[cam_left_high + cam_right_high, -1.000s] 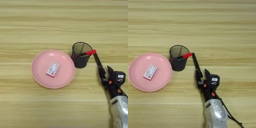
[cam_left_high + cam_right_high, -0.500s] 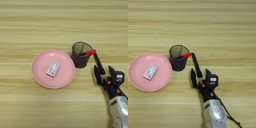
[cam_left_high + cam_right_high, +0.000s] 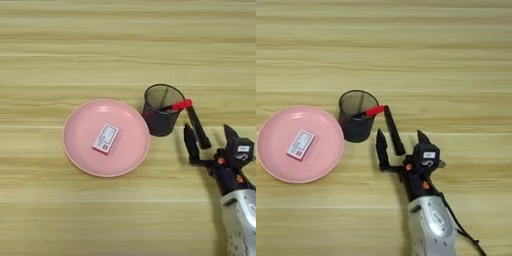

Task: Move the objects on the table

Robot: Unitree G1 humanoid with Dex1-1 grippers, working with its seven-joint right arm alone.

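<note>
A second ago my two black fingers were partly open beside the black marker (image 3: 392, 131), and now they have spread wide apart. My gripper (image 3: 400, 149) sits low on the table (image 3: 100, 45), with one finger to the left of the marker and the other to its right, and neither one seems to touch it. The marker has stayed where it was. It lies slanted, with its red cap (image 3: 375, 110) resting on the rim of the black mesh cup (image 3: 357, 121) and its black end down near my fingers. I think it is still leaning there, so this part of the job is not done yet, and I need to grab it. I cannot tell if a thin red pen is inside the cup. Left of the cup is the pink plate (image 3: 80, 145) with a small white-and-red card (image 3: 106, 138) lying on it. The table is light yellow wood with long plank lines, and it fills all I can see.
</note>
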